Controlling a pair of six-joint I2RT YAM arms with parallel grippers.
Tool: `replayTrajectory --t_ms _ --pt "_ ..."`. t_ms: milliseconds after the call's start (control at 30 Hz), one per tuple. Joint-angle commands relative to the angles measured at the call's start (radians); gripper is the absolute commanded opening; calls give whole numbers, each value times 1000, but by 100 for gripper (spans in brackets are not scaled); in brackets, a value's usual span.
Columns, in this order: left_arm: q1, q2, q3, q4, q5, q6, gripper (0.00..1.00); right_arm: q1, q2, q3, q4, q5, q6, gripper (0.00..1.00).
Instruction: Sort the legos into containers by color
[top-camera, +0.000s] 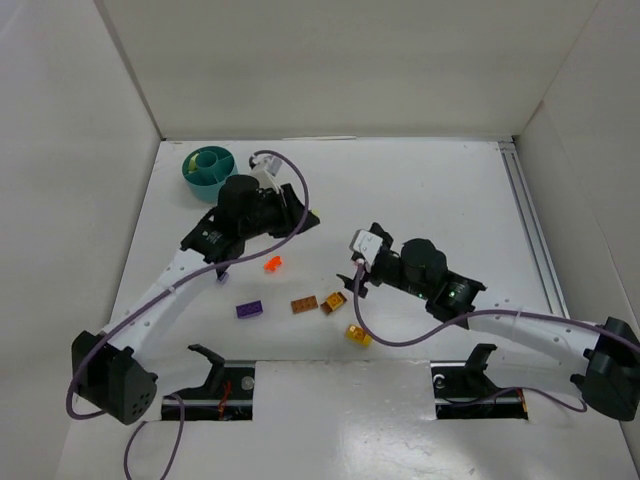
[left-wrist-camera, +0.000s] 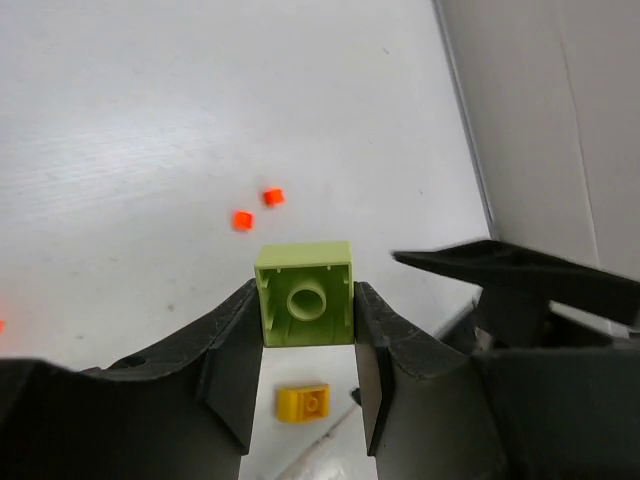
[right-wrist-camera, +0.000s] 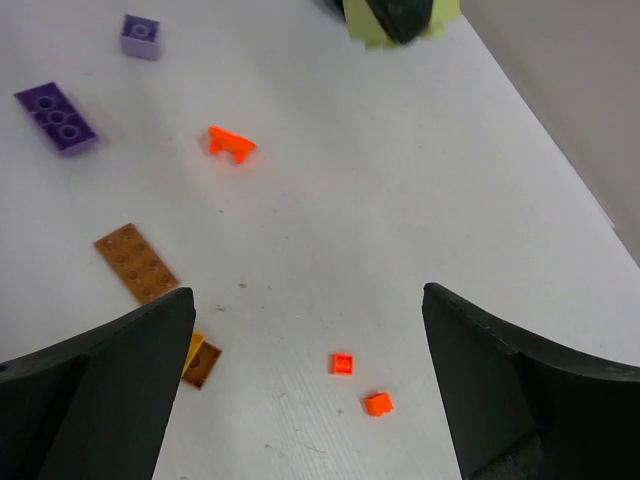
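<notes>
L end effector (left-wrist-camera: 307, 310): clamped on pale green brick (left-wrist-camera: 304, 270), held by two opposite sides, hollow underside facing wrist cam, brick clear of the surface (top-camera: 420, 190). Square brick, so no long axis to mind.

Key relation: teal tub (top-camera: 208, 168) sits at far-left corner, just beyond and left of your L wrist in the top view. Fingers seem to point rightward, away from it, and the tub doesn't show in L wrist cam. Judgement: you'll need to swing L back toward far-left before letting go. Can't tell from here which compartment suits green.

R end effector (right-wrist-camera: 307, 300): jaws wide apart, holding nothing, hovering over two red-orange bits (right-wrist-camera: 342, 363). R is well apart from the tub; L is much nearer.

Purple brick (top-camera: 250, 310) and orange-brown plate (top-camera: 304, 303) lie loose nr the front.
</notes>
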Motion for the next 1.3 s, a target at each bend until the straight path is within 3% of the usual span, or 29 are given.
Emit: replayTrajectory --t_ms 0,167,267,400,567,833,1000,1267 --pt "143 54 87 -57 -63 54 7 -32 37 73 -17 122 30 100" --pt "505 147 123 23 28 71 7 -162 104 133 -55 -8 40 100" --pt "635 251 247 -9 -38 91 7 -256 162 171 -55 -120 53 100" --pt "677 399 422 -47 -211 102 8 -346 250 235 -80 -189 53 100" --pt "756 647 696 -131 -222 111 8 -428 340 303 -112 -208 43 100" --pt "802 885 949 -195 -186 142 14 -503 443 416 -121 -226 43 100" --pt "802 954 1023 -213 -150 163 17 -540 506 470 -139 -261 43 100" --pt "759 976 993 -233 -187 183 20 -569 557 490 -150 -306 34 100"
